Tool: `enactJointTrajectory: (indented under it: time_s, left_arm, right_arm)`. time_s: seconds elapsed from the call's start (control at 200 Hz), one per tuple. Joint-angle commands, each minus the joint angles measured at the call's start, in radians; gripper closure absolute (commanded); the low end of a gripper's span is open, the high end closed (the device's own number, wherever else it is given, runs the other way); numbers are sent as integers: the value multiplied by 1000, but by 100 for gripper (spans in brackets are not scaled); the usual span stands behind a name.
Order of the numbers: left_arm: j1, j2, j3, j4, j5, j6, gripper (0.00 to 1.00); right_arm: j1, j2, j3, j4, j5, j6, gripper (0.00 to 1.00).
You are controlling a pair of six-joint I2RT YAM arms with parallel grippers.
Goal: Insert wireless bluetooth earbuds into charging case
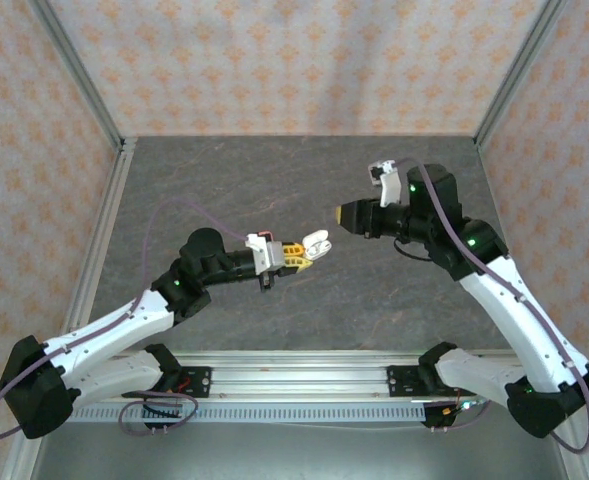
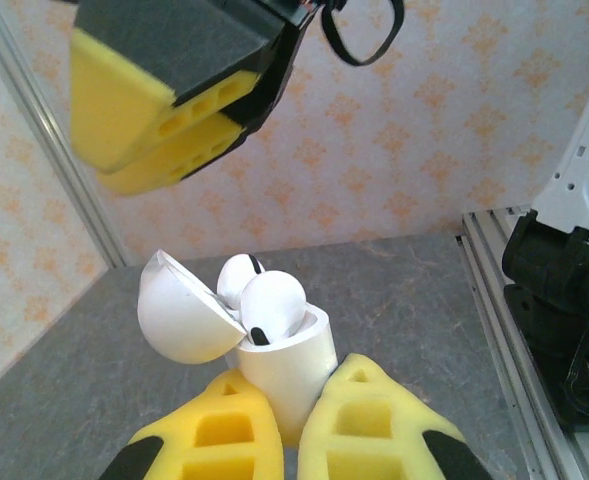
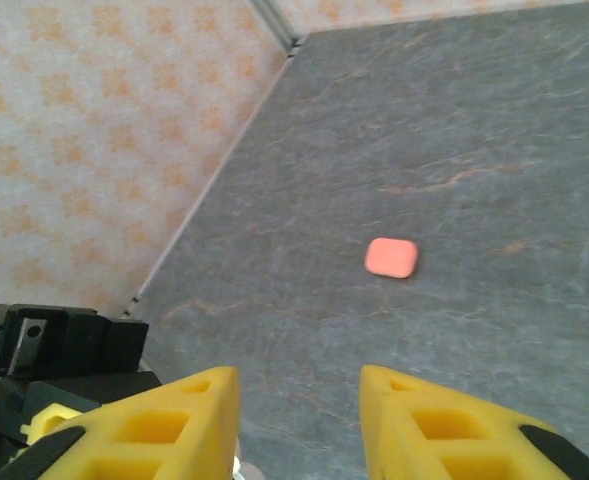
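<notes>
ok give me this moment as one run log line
left gripper: shut on white case, lid open | white earbuds: two in case | right gripper: open, empty | pink case: shut, on table

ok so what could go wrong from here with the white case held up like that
The white case is pinched only at its lower end by the left gripper, so it could slip or twist. Its lid is open and the two white earbuds seem to sit high, so a tilt might spill them. The open right gripper is close above and could knock the lid.
</notes>
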Motion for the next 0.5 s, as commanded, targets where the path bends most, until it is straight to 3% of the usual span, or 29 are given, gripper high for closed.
enactJointTrajectory:
  time_s: [0.0,0.24,0.36,0.495]
  left_arm:
    - [-1,-24,40,41,49,-37,100]
    - [-1,-8,66,46,83,-53,100]
    - [-1,-6,71,35,74,-47,100]
    - [-1,0,69,32,65,-48,100]
  right_arm:
    - [0,21,-23,91,-139,54,61]
    - [0,38,-53,152,-312,93,58]
    - [0,-31,-66,79,-181,41,54]
    - [2,-97,-48,-21,-30,-11,63]
